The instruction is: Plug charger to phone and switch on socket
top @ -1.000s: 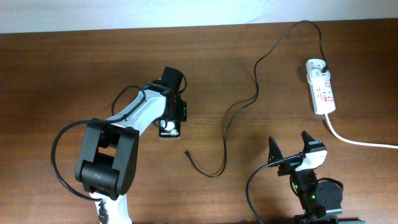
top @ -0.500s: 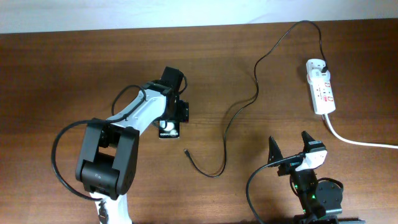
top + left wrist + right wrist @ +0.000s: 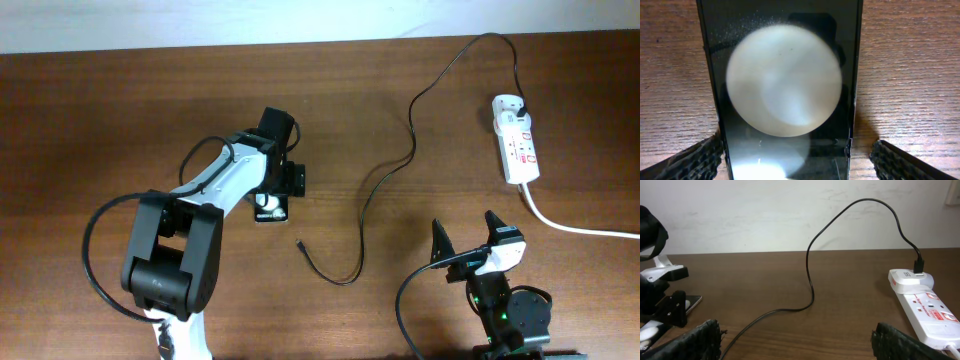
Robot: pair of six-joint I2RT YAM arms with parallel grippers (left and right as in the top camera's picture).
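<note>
Plug end of charger [image 3: 413,130] sits in socket [image 3: 518,145]. Tip [image 3: 299,243] lies loose on table [image 3: 100,120], near phone [image 3: 272,208] but apart. Left pincer [image 3: 797,162] wide, straddling phone, not gripping. Right pincer [image 3: 467,240] wide, empty, well apart from socket. Left to do: tip into phone, socket on.

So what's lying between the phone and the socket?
Only the charger cable, looping over bare table, its loose tip nearest the phone; overhead view shows it.

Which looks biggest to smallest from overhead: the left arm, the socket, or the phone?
Largest to smallest:
1. left arm
2. socket
3. phone, partly hidden under the arm, so its full size is unsure.
</note>
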